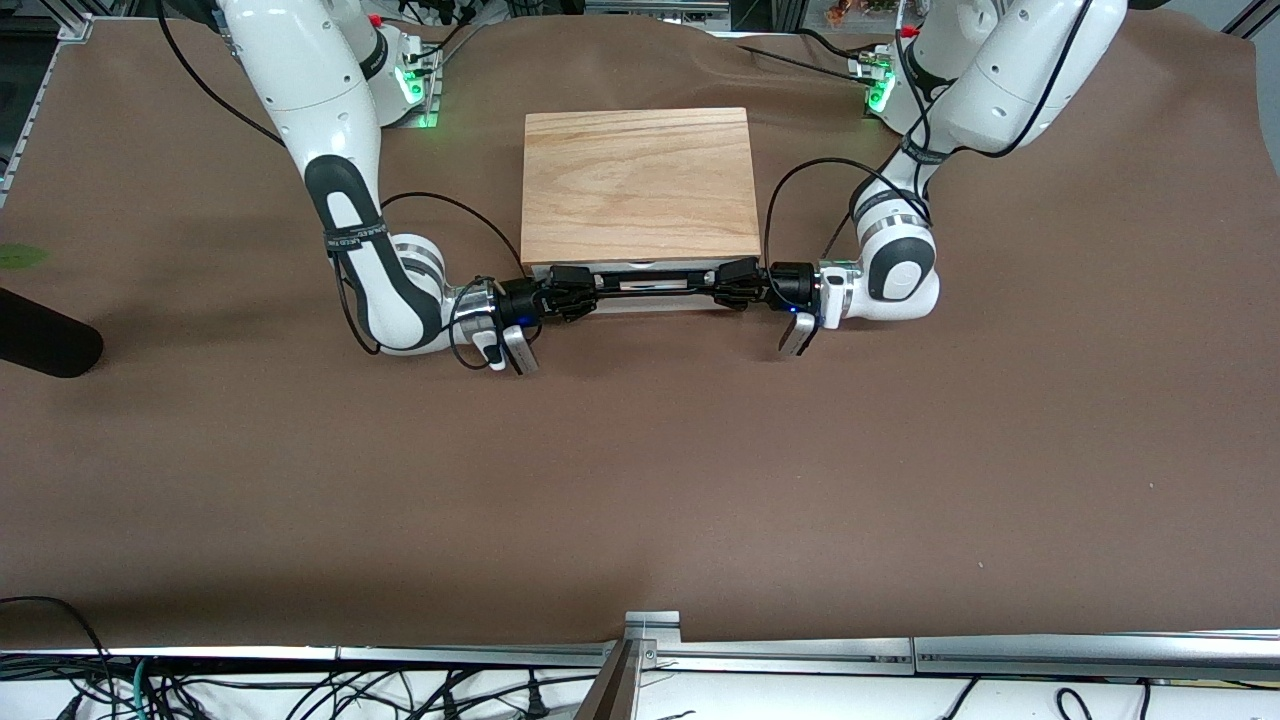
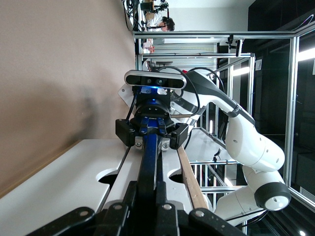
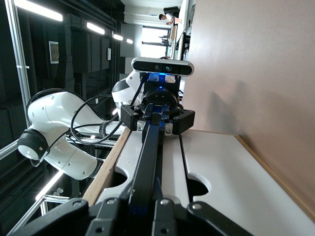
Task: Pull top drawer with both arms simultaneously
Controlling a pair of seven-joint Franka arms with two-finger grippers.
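Both of my grippers meet in front of the top drawer (image 1: pixel 640 292), one from each side. The left gripper (image 1: pixel 738 281) comes from the left arm's side of the table, and the right gripper (image 1: pixel 566 291) comes from the other side, so the two point straight at each other. In the left wrist view the fingers (image 2: pixel 147 199) are narrow, with almost no gap, and the right gripper faces me. The right wrist view shows the same thing mirrored.

The drawer sits in the wooden box (image 1: pixel 640 185), directly in front of my fingers, and its white front panel (image 3: pixel 231 182) is just beside them. It looks only a little open, or not open yet; I judge the pull is at its beginning.

What can go wrong, I think, is uneven pulling. If one arm moves faster than the other, the drawer may turn in its slot and jam. The drawer has only a cut-out notch and no handle, so my fingers could slide along it or slip off. The box looks light and is not fixed, so it may slide on the brown table (image 1: pixel 640 480) toward the front camera together with the drawer instead of letting it out.
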